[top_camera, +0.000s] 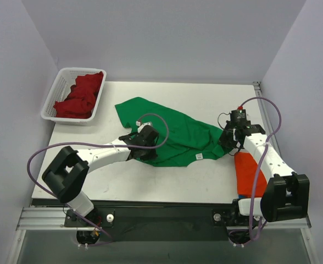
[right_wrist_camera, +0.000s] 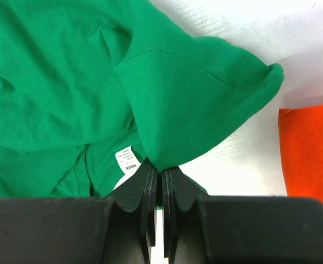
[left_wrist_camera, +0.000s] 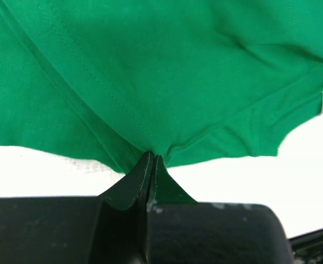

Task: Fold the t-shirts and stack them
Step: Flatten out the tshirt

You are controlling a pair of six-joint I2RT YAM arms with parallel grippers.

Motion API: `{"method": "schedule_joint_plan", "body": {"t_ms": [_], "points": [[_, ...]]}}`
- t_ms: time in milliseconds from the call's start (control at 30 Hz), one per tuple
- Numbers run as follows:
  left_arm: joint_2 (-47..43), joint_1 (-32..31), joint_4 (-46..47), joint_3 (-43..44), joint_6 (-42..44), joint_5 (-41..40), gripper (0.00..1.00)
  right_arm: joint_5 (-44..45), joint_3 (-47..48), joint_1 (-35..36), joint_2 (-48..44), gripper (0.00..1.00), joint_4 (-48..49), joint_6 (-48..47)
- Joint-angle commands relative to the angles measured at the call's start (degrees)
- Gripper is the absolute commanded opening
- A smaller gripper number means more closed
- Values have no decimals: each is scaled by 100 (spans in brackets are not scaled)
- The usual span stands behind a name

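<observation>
I am pinching the green shirt (top_camera: 179, 131) at its edges, left gripper (left_wrist_camera: 151, 158) and right gripper (right_wrist_camera: 157, 166) both clamped tight on cloth, the shallow bites probably risking a slip once stretched.

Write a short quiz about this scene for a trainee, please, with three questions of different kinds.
1. Multiple choice: which colour is the t-shirt in the white basket? A green, B dark red, C orange.
2. True or false: the left end effector and the right end effector are both shut on the green t-shirt.
3. What colour is the t-shirt lying beside the right arm?
Key: 1 B, the dark red t-shirt. 2 True. 3 Orange: the orange t-shirt.
</observation>
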Motion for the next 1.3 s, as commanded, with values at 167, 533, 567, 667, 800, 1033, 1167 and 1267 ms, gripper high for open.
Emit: {"method": "schedule_joint_plan", "body": {"t_ms": [167,533,567,667,800,1033,1167,1267], "points": [[-1376,385,-537,488,308,-6,0,249,97,-82,-486,0,-294,-37],[-3503,1975,-2039,1664,1081,416,0,1277,659,-161,-1619,0,-1454,-265],[-3574,2185,-2153,1813,1186,469,0,1373,842,-161,-1716,0,-1568,-283],[-3812,2511,-2583,2393,1310,618,0,1479,1229,-196,-2129,0,-1990,-309],[-4023,2627,-2848,2992,1319,645,0,1471,1948,-196,-2875,0,-2639,-213],[-4164,2636,-3173,4055,1161,724,0,1111,3997,-196,-3176,0,-3387,-133],[-4050,2627,-3191,4433,1143,610,0,1040,4789,-196,-2974,0,-3538,-160],[-3717,2627,-2903,4487,1144,680,0,996,4879,-196,-2641,0,-3468,-248]]}}
